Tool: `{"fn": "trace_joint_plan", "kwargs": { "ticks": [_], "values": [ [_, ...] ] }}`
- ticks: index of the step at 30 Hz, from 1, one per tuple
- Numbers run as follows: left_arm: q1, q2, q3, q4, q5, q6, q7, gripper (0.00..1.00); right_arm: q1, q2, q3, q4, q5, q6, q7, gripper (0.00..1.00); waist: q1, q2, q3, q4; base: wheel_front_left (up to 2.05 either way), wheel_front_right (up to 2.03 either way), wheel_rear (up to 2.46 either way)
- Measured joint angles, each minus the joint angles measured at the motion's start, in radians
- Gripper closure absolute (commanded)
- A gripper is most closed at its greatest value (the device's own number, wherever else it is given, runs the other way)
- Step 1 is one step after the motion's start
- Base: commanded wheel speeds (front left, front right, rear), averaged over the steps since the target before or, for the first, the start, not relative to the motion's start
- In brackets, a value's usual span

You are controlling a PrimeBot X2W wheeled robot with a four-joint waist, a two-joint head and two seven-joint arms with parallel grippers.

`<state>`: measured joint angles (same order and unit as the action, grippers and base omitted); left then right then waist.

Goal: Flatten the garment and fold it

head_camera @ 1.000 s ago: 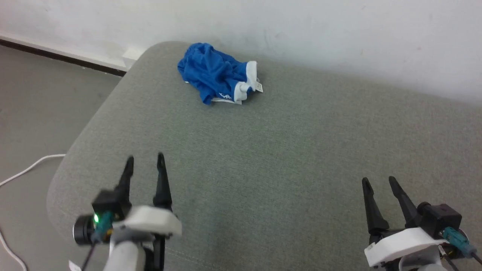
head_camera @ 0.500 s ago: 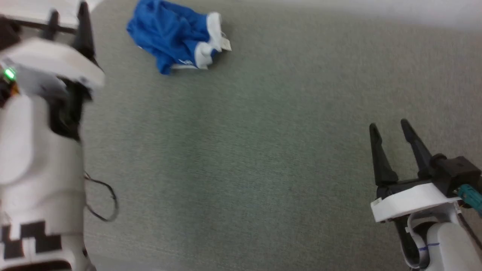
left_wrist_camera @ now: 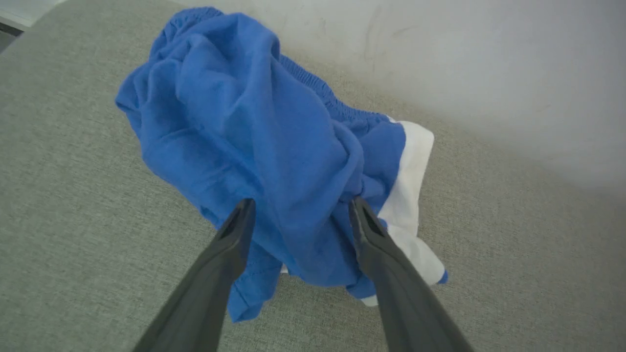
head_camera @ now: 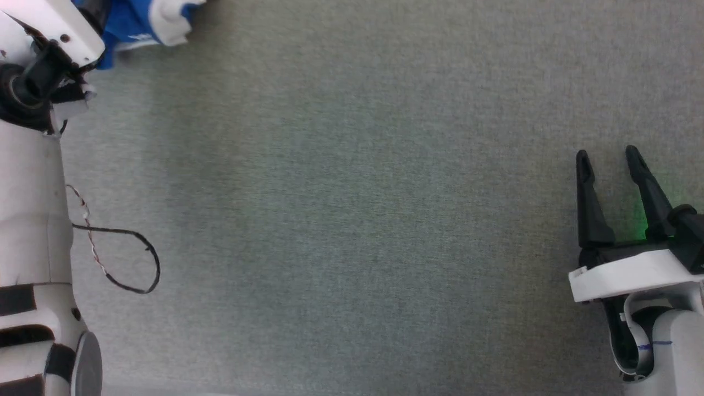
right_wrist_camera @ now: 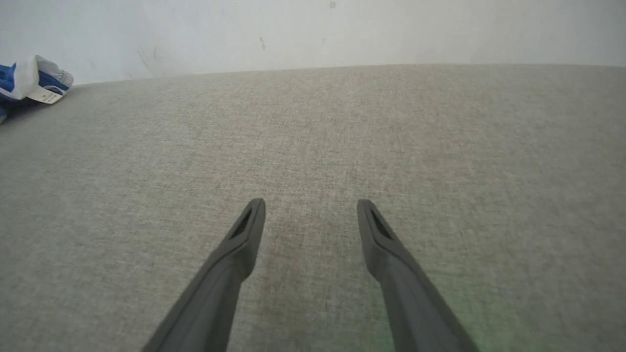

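The garment (left_wrist_camera: 254,132) is a crumpled heap of bright blue fabric with a white waistband (left_wrist_camera: 411,176), lying on the grey cushion (left_wrist_camera: 73,161) near the wall. My left gripper (left_wrist_camera: 301,203) is open, one finger on each side of the heap's near fold, with blue cloth between them. In the head view a corner of the garment (head_camera: 132,22) shows at the top left, beyond my left wrist (head_camera: 49,38). At the lower right my right gripper (head_camera: 606,155) is open with nothing in it, far from the garment (right_wrist_camera: 27,78), whose white label (right_wrist_camera: 46,95) shows.
The grey cushion (head_camera: 357,192) spreads wide between the two arms. A white wall (right_wrist_camera: 313,29) rises right behind its far edge. A loose black cable loop (head_camera: 129,264) hangs beside my left forearm (head_camera: 27,192).
The head camera has tipped down and forward. My left arm has reached out to the garment, and its open fingers now stand over the heap. The right gripper stays open.
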<state>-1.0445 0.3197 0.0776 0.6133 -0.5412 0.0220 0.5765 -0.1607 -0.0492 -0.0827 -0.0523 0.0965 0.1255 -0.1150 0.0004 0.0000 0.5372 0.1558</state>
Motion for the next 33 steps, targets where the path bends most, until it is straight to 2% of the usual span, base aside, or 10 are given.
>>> {"fn": "trace_joint_plan", "kwargs": {
  "ticks": [5,9,10,11,14,20,26,28,33],
  "values": [
    [-0.002,0.004,-0.004,0.020,-0.009,0.031,0.084,0.00,-0.002,0.001,-0.024,-0.026,-0.001,0.005,-0.005,0.00,-0.0002,0.0000,0.064,-0.039,0.00,0.00,0.00],
    [-0.002,0.029,-0.003,0.014,-0.007,0.052,0.093,0.00,-0.003,0.001,-0.039,-0.036,0.001,0.007,-0.012,0.00,-0.0005,0.0000,0.088,-0.070,0.00,0.00,0.00],
    [-0.002,0.033,-0.002,0.012,-0.007,0.055,0.093,0.71,-0.003,0.001,-0.040,-0.036,0.002,0.007,-0.013,0.00,-0.0006,0.0000,0.090,-0.076,0.00,0.00,0.00],
    [-0.002,0.034,-0.001,0.006,-0.007,0.055,0.086,1.00,-0.003,0.001,-0.040,-0.035,0.002,0.007,-0.014,0.00,-0.0005,0.0000,0.092,-0.080,0.00,0.00,0.00],
    [0.005,0.033,0.005,-0.001,-0.004,0.052,0.026,1.00,-0.002,0.001,-0.038,-0.027,0.002,0.007,-0.018,0.00,-0.0004,0.0000,0.084,-0.085,0.00,0.00,0.00],
    [0.001,0.032,0.006,-0.022,0.023,0.030,-0.176,1.00,0.005,-0.001,-0.023,0.022,0.004,0.007,-0.021,0.00,-0.0003,0.0000,0.033,-0.080,0.00,0.00,0.00],
    [-0.103,0.022,-0.052,-0.056,0.049,-0.058,-0.281,1.00,0.025,-0.001,0.003,0.091,0.021,0.007,-0.035,0.00,-0.0004,0.0000,-0.058,-0.073,0.00,0.00,0.00],
    [-0.130,0.000,-0.077,-0.075,0.046,-0.084,-0.284,1.00,0.032,-0.001,0.016,0.118,0.030,0.007,-0.043,0.00,-0.0004,0.0000,-0.094,-0.071,0.00,0.00,0.00],
    [-0.136,-0.122,-0.118,-0.127,-0.076,-0.131,-0.246,1.00,0.046,0.000,0.052,0.179,0.049,0.007,-0.063,0.00,-0.0005,0.0000,-0.194,-0.074,0.00,0.00,0.00]
  ]
}}
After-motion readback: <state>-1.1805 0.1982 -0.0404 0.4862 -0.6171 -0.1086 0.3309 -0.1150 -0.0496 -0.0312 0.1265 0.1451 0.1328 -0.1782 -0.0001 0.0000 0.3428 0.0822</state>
